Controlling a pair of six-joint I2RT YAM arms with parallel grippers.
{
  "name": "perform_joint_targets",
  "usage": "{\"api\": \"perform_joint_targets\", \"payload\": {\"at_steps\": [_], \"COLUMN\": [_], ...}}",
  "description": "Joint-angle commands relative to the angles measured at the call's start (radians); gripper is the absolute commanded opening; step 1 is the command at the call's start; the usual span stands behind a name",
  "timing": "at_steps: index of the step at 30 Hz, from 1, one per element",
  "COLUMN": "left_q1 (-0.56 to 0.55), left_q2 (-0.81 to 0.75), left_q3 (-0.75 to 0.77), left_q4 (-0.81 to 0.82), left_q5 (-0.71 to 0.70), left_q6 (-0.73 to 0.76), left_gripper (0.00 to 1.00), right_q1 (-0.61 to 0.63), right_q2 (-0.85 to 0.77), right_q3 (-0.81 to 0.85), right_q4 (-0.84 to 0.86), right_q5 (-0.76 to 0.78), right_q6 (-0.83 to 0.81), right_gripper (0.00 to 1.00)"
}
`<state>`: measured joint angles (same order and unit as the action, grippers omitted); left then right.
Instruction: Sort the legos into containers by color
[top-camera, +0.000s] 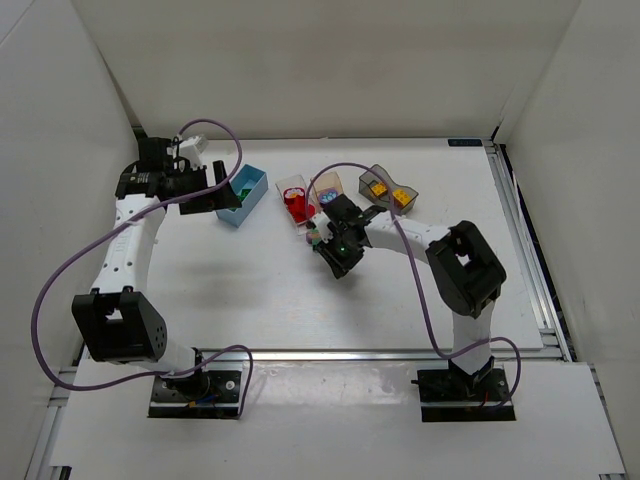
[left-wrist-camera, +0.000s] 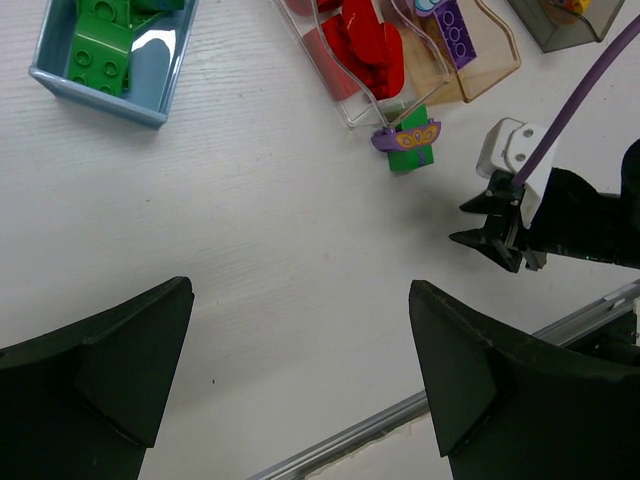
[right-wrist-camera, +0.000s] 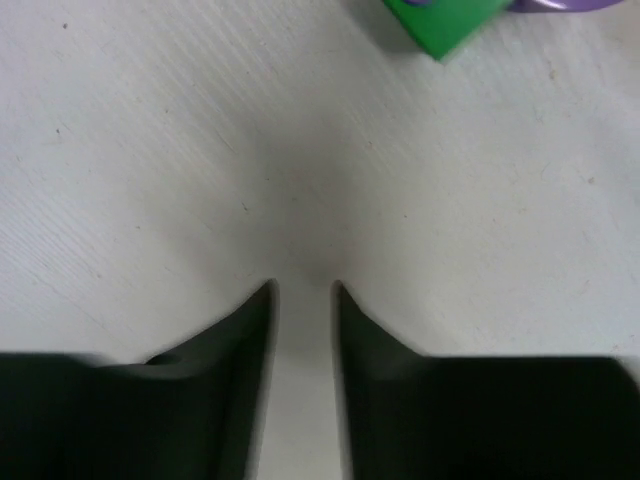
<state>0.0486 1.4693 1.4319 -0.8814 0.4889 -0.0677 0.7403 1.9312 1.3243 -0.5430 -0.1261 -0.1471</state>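
Right claw (right-wrist-camera: 303, 288) partly open, holding nothing.

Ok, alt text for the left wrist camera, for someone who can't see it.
The left gripper is open, its dark fingers framing the bottom over the white table. Along the top: a light blue bin of green bricks, a clear bin of red bricks, a peach bin holding a purple brick. A loose green brick and purple piece lie below.
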Motion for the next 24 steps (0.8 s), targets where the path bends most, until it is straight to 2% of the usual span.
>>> {"api": "perform_joint_targets", "payload": {"at_steps": [1,2,4,7,11,14,21,24], "left_q1": [0.000,0.000,0.000,0.000,-0.001,-0.016,-0.035,-0.035], "left_q2": [-0.010,-0.012,-0.017,-0.018,-0.018,-0.032,-0.055,-0.049], "left_q3": [0.007,0.005,0.005,0.002,-0.034,-0.063,-0.097,-0.090], "left_q4": [0.018,0.018,0.018,0.015,0.015,0.018,0.022,0.027], "left_q5": [0.053,0.059,0.071,0.129,0.171,0.188,0.208,0.206], "left_q6": [0.000,0.003,0.009,0.038,0.042,0.055,0.097,0.103], "left_gripper": [0.99,0.99,0.99,0.99,0.99,0.99,0.99,0.99], "right_q1": [-0.009,-0.009,-0.009,-0.021,-0.045,-0.100,-0.197,-0.248], "right_q2": [-0.043,-0.055,-0.098,-0.174,-0.244,-0.256,-0.144,-0.080], "right_q3": [-0.008,-0.010,-0.017,-0.034,-0.085,-0.108,-0.045,0.031], "right_q4": [0.028,0.029,0.029,0.057,0.156,0.237,0.275,0.198], "right_q5": [0.013,0.023,0.055,0.071,0.020,-0.110,-0.372,-0.519], "right_q6": [-0.011,-0.011,-0.014,-0.034,-0.133,-0.189,-0.406,-0.529], "right_gripper": [0.50,0.58,0.66,0.71,0.73,0.73,0.67,0.65]}}
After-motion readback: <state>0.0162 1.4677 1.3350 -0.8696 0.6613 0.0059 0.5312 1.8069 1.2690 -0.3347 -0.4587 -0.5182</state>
